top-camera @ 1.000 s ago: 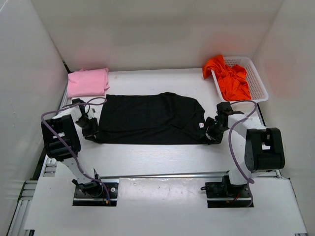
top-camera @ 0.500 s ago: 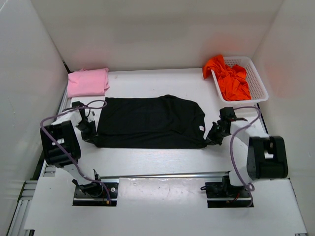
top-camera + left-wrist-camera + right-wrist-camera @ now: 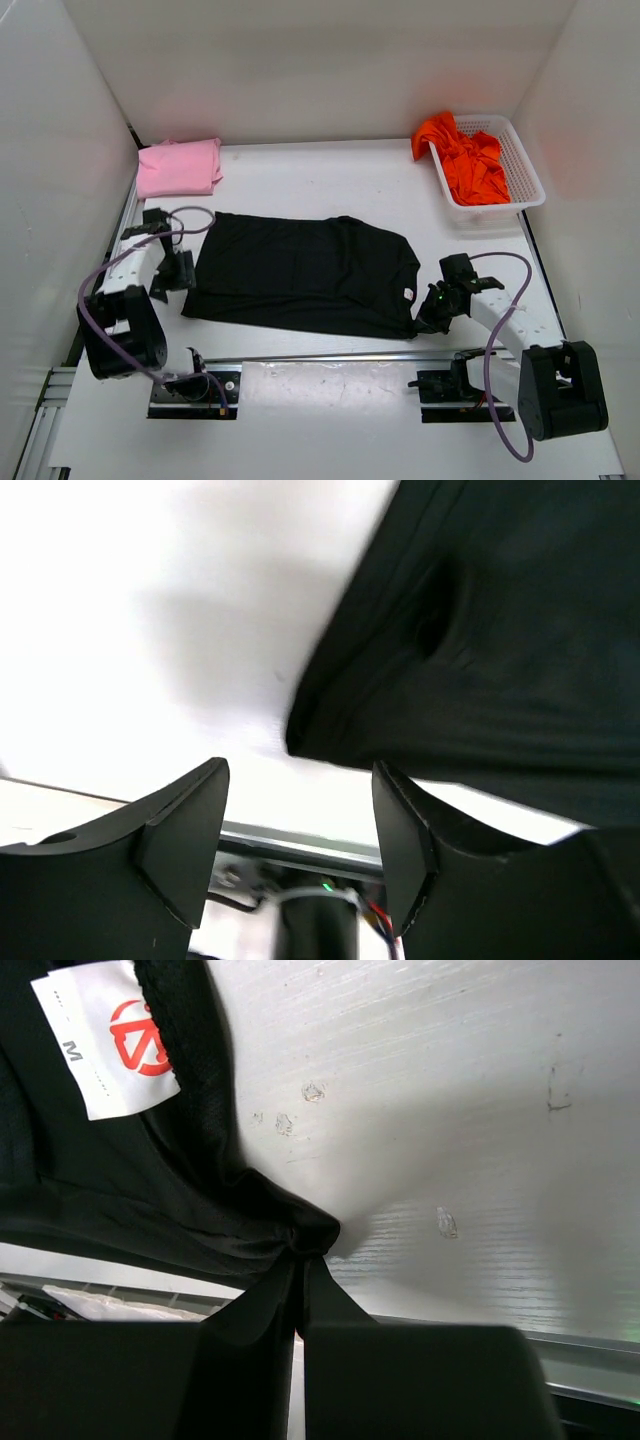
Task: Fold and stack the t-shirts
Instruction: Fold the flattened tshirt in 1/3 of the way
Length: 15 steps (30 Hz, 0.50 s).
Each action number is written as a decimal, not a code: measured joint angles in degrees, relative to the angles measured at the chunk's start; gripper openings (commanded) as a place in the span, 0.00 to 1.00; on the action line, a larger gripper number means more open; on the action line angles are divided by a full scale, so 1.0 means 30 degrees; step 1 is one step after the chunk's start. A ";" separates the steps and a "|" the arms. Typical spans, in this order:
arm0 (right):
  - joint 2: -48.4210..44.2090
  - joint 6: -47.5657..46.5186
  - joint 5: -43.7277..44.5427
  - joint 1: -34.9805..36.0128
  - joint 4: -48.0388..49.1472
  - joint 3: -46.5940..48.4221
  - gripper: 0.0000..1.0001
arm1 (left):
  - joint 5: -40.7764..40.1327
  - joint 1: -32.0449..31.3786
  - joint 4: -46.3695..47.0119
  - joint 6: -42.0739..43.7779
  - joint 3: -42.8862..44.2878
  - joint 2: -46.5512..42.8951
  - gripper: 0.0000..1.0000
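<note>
We see the black t-shirt (image 3: 305,272) spread flat across the middle of the white table (image 3: 330,180), its long side running left to right. Its near right corner is drawn out toward the near edge.

The right gripper (image 3: 432,318) sits at that corner. In the right wrist view its fingers (image 3: 250,1330) are pressed together with a pinch of black fabric caught between them, and the cloth gathers into a small knot at the tips. Just left of the pinch, a white label (image 3: 105,1040) with a red mark and the letter M lies on the shirt.

The left gripper (image 3: 178,272) is just beside the left edge of the black t-shirt. In the left wrist view its fingers (image 3: 190,820) stand apart with nothing between them. The dark hem of the shirt lies on the table just beyond the tips, and we see no contact.

The pink t-shirt (image 3: 178,166) lies folded in the far left corner of the table, well apart from the black one. The orange-red t-shirt (image 3: 468,160) is crumpled in the white mesh basket (image 3: 525,165) at the far right, with part of it hanging over the basket's left rim.
</note>
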 measured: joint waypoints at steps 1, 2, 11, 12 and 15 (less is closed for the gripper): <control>0.0007 0.0073 0.0015 0.0007 -0.0015 0.0007 0.00 | -0.0444 -0.0510 0.0080 -0.0022 0.0459 -0.0313 0.70; 0.0066 0.0131 0.0022 0.0015 -0.0015 0.0015 0.00 | -0.0998 -0.1377 0.0240 -0.0044 0.1151 -0.0787 0.68; 0.0976 0.0168 -0.0058 0.0022 -0.0160 0.0459 0.00 | -0.2448 -1.7770 0.2667 0.0051 0.9413 0.0284 0.63; 0.1027 0.0168 -0.0073 0.0022 -0.0182 0.0503 0.00 | -0.2528 -1.9431 0.2761 0.0066 0.9879 0.1464 0.61; 0.1137 0.0182 -0.0044 0.0022 -0.0226 0.0583 0.00 | -0.2193 -2.3183 0.3461 0.0073 1.0652 0.5472 0.58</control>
